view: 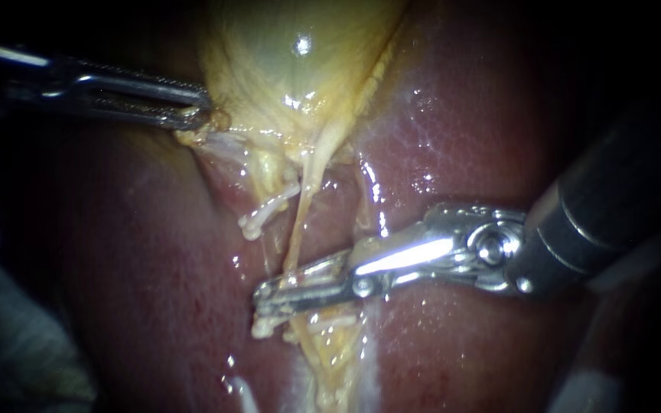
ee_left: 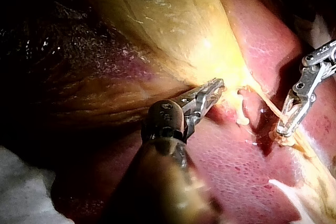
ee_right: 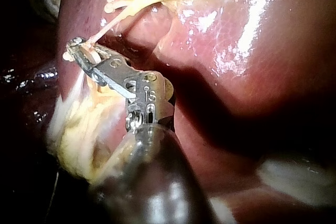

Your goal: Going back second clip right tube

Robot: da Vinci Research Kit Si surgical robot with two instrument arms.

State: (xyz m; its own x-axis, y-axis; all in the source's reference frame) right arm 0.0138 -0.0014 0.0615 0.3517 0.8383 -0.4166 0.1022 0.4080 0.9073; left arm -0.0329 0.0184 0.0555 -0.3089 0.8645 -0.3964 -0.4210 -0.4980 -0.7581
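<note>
left instrument (view: 202, 112) jaws clamp glossy yellow gallbladder (view: 292, 69) | right instrument (view: 263, 300) jaws parted astride stringy tube (view: 300, 218)

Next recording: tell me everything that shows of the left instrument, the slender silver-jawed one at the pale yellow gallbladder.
The left instrument comes in from the endoscope view's left, lying almost level. A dark thin shaft ends in a metal wrist and two long, slotted silver jaws. The jaws are shut on the lower edge of the glistening pale yellow gallbladder, near where it narrows. It touches nothing else and lies well apart from the right instrument.
</note>
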